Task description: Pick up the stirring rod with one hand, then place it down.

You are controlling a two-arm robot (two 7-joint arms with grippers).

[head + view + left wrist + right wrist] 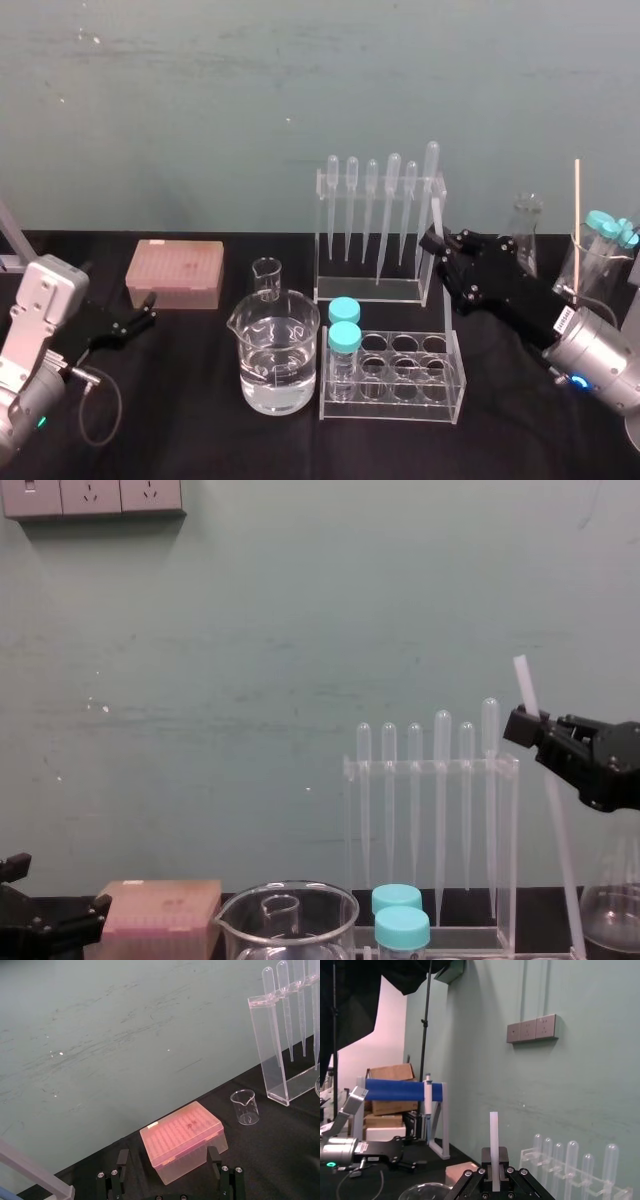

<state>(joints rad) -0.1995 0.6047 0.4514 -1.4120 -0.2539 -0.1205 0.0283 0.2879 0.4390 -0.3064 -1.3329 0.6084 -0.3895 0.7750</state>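
**A:** Why is the stirring rod (524,685) held as it is?

**B:** It is gripped near its upper end by the right gripper (527,727), so a short flat-cut stub stands above the fingers (470,1182) and the long remainder hangs below. It is carried tilted rather than upright, just to the right of the pipette rack (365,290) and beyond the test-tube rack (452,370), on the right side of the table (200,420). So high a hold is judged to let the lower end be brought down first when the rod is laid down.

**A:** Is anything else touched by the rod?

**B:** That cannot be told. The lower end is cut off at the edge of the chest view, so contact with the table is not confirmed. The rod is seen just beside the rack's right post, but whether the two meet is unclear.

**A:** And the fingers?

**B:** They are closed on the rod, which is pinched between the tips with no gap seen in the right wrist view. Nothing else is held.

**A:** What of the other arm?

**B:** The left gripper (140,318) is parked low at the near left of the table, close to the pink box (175,272). Its fingers are spread wide and nothing is held between them. As one hand is called for, it is judged idle.

**A:** How far along is the task?

**B:** The pick-up is judged done; the placing is not yet made.
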